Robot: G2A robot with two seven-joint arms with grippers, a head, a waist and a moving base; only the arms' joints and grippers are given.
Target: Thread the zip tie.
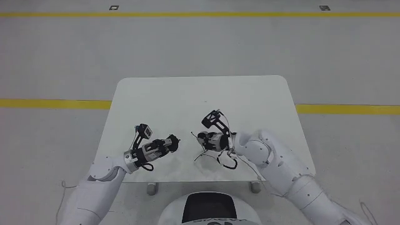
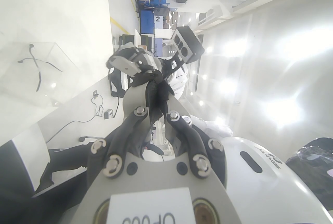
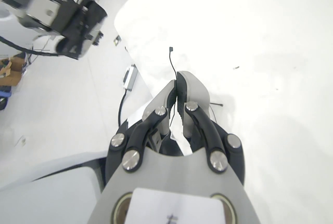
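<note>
A thin black zip tie [image 3: 172,61] is pinched in my right gripper [image 3: 177,77], which is shut on it. The tie's small square head sticks out past the fingertips above the white table [image 3: 234,14], and its tail runs back between the fingers. In the top view the right gripper [image 1: 200,139] hangs over the table's near middle. My left gripper [image 1: 177,142] faces it from a short gap away. In the left wrist view the left gripper [image 2: 155,78] has its fingers pressed together, tips close to the right gripper [image 2: 130,65]. I make out nothing between them.
Several loose black zip ties [image 1: 209,156] lie on the table [image 1: 200,100] just under the right gripper, also seen as zip ties [image 2: 36,66] in the left wrist view. The table's near edge is close to both grippers. The far half is bare white surface.
</note>
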